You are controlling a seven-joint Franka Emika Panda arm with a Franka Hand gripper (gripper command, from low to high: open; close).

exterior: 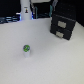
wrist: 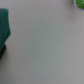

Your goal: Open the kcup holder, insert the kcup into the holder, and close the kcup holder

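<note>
Toward the exterior view's left, at the far edge of the pale table (exterior: 45, 60), stands the arm's own white base. Nearer the camera and a little left of centre sits the kcup (exterior: 26, 49), small, green-topped, alone on the bare surface. Well apart from it, toward the exterior view's right and further back, the kcup holder (exterior: 62, 23) rests as a black box with light marks on its front; its drawer looks shut, so I judge the opening step not yet done. The gripper's two teal fingers show wide apart at the top of the exterior view, and the wrist view shows mostly plain table with a blurred teal shape (wrist: 4, 22) at one edge, so I can tell that the gripper is released. The risks from here: the light pod could tip or roll if nudged off-centre, and the holder could slide across the smooth table instead of opening when pulled.
</note>
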